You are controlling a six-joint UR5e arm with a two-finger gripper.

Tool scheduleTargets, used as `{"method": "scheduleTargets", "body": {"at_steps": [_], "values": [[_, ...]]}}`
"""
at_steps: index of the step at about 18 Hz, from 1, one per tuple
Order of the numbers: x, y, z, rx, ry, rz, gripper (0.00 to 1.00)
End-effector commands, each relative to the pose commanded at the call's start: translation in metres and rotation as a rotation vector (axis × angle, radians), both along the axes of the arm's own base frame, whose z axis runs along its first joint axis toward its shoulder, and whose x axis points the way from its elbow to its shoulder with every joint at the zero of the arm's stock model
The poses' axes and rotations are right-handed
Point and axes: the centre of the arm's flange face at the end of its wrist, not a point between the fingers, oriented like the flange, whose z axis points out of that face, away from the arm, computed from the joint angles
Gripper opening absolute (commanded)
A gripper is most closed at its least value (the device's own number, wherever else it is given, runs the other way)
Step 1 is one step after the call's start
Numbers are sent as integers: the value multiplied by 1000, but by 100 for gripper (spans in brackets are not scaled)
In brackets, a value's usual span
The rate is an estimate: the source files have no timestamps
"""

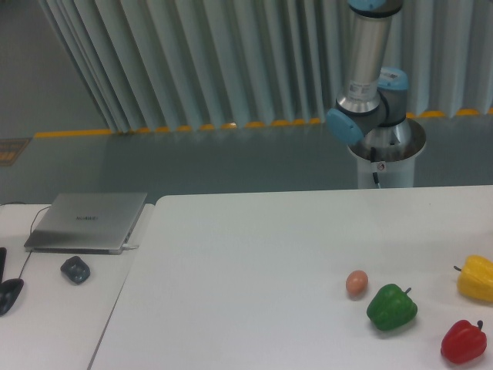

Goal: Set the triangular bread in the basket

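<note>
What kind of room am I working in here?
Probably a robotics lab or test cell: a pedestal-mounted arm behind a white table, a closed laptop on a side desk, and yellow floor tape.

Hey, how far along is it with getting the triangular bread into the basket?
Nothing looks done. Neither bread nor basket shows in the camera view. The table holds only a brown egg, a green pepper, a red pepper and a yellow pepper. Nothing is in hand: only part of the arm shows, no gripper. Finding, grasping and placing all remain.

White table: brown egg, green pepper, red pepper, yellow pepper.
</note>
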Motion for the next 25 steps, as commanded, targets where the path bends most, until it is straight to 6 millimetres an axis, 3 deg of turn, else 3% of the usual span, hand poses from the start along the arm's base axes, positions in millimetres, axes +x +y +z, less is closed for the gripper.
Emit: {"method": "scheduleTargets", "body": {"at_steps": [3, 5, 7, 8, 9, 10, 11, 12, 18, 20, 23, 25], "values": [[-9, -1, -7, 2, 23, 0, 3], [-10, 0, -4, 4, 27, 0, 17], [-10, 4, -3, 5, 30, -2, 39], [-9, 5, -3, 5, 30, 0, 40], [-9, 6, -3, 5, 30, 1, 50], [-8, 7, -4, 7, 28, 0, 66], [-8, 9, -4, 14, 27, -2, 94], [-7, 12, -2, 31, 28, -2, 100], [1, 22, 5, 37, 28, -8, 100], [17, 40, 23, 34, 48, -31, 100], [38, 51, 37, 24, 5, -50, 100], [66, 61, 57, 16, -40, -82, 100]]}}
